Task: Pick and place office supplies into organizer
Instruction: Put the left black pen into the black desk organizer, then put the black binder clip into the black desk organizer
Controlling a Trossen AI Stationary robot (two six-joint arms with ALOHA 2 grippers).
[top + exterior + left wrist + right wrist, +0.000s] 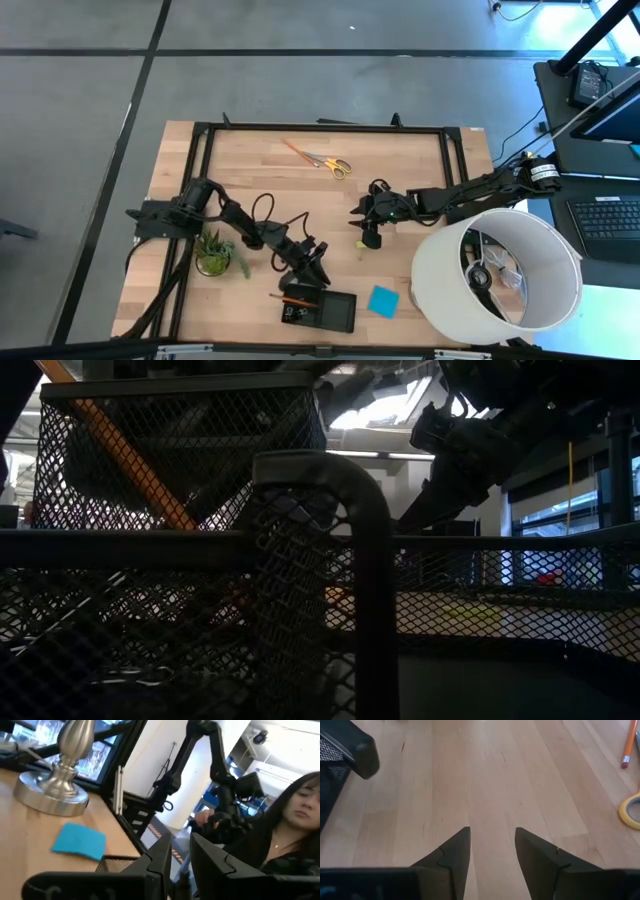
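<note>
Grey floor surrounds a pale wooden table framed in black rails, with a big white lampshade at its near right corner. At the near edge sits the black mesh organizer, and the left gripper hangs right over its back left corner. In the left wrist view its fingers stand close together with only a thin slit between them, and I cannot tell whether they pinch anything. An orange pencil seems to lie in or at the organizer's left part, just below that gripper. The blue note pad rests on the wood just right of the organizer, near the lamp's silver base. The yellow-handled scissors lie well apart toward the far side, with a second orange pencil beside them. The right gripper waits over mid-table, its fingers spread and empty above bare wood, a small yellow block just beside it. A small potted plant stands by the left arm. To finish this drop well, I judge the left arm should make sure nothing clings to its fingers, then lift straight up so it does not snag the mesh wall.
</note>
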